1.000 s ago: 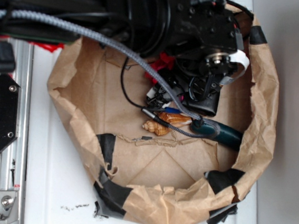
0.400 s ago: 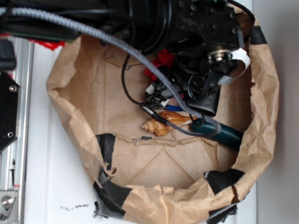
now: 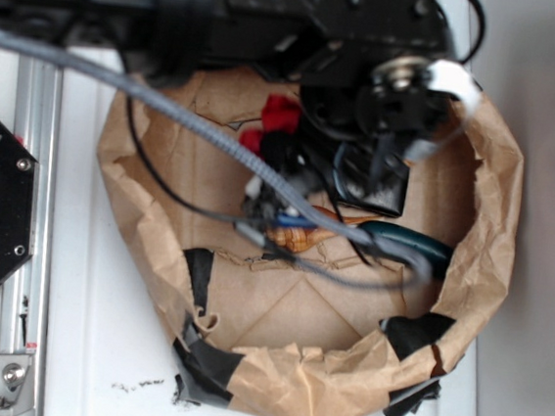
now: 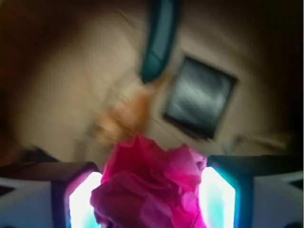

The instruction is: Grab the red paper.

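In the wrist view the red paper point(image 4: 151, 187) sits between the two fingers point(image 4: 78, 199) of the gripper point(image 4: 152, 202), which pinch it from both sides; its ruffled top bulges out past them. Beyond it, blurred, lie a black pad point(image 4: 200, 96), a teal handle point(image 4: 158, 40) and an orange-tan thing too smeared to name. From outside, the arm point(image 3: 276, 16) hangs over the far side of the brown paper bowl point(image 3: 290, 381), and a bit of red point(image 3: 279, 115) shows under it near the bowl's far edge.
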You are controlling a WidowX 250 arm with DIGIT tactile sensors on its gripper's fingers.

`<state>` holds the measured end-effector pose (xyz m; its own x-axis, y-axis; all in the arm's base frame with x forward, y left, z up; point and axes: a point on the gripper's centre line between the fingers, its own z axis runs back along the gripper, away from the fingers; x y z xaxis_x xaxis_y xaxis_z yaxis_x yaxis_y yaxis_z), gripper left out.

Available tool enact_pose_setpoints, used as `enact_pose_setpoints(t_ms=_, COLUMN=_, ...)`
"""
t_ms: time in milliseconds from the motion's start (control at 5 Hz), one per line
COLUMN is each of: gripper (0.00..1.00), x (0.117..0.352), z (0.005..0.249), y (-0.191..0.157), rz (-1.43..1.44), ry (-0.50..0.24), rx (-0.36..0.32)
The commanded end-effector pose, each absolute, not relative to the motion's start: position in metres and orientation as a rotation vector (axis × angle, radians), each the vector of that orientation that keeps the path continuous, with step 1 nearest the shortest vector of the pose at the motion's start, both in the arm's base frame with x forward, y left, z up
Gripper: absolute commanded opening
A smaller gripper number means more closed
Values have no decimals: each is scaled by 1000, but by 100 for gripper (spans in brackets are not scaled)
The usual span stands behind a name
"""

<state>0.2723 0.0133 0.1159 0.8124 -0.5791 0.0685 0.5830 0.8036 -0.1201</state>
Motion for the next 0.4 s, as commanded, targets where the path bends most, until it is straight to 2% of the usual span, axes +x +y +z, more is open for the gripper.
enact_pose_setpoints(t_ms=0, gripper=0, x=280, z=170, y=-10, rz=-517, ry=-90, rx=-7)
enact_pose_setpoints(t_ms=200, gripper=0, x=282, z=169, y=-8, rz=-417, ry=-149, rx=-14)
